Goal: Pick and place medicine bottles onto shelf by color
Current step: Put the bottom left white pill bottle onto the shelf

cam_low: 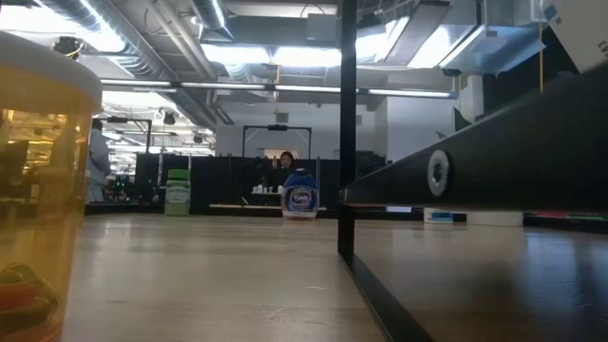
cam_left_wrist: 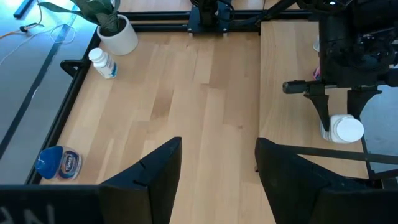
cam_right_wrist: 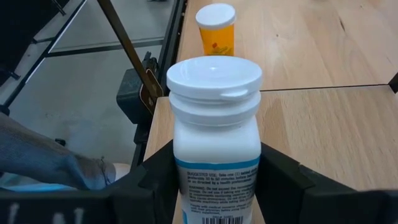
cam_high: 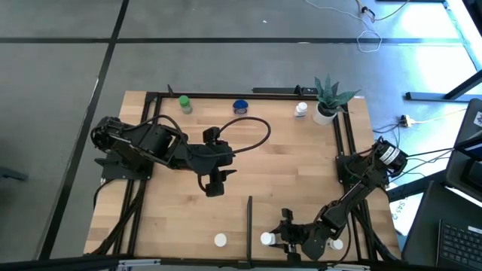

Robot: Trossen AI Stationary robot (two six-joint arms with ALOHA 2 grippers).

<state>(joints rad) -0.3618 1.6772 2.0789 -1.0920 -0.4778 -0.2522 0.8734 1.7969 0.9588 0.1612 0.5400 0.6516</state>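
A: Surface? Room?

B: Light wood plank desk (cam_high: 286,173), black frame rails (cam_high: 346,143) round it, a short black divider bar (cam_high: 250,218) at the near edge. Grey floor outside. The low view looks into a big room with ceiling lights; a person (cam_low: 96,157) stands far back.

A: Bottle count?

B: Six that I can make out from above. Green bottle (cam_high: 184,104), blue bottle (cam_high: 241,107) and one white bottle with a blue label (cam_high: 301,110) along the far rail, well ahead of both tools. A plant (cam_high: 328,96) in a white pot sits just beside that white one. At the near edge: an orange bottle (cam_high: 220,240) with a white cap left of the bar, a white bottle (cam_high: 267,239) right of it, and another pale one behind the right arm, partly hidden.

A: Right tool?

B: Right tool (cam_high: 280,235) is at the near edge, fingers (cam_right_wrist: 280,180) either side of the white bottle, touching its body. The bottle is held up off the desk.

A: Left tool?

B: Left tool (cam_high: 214,184) hangs over mid-desk, jaws apart, holding nothing. Bare planks between its fingers (cam_left_wrist: 155,171).

A: Arms?

B: Two.
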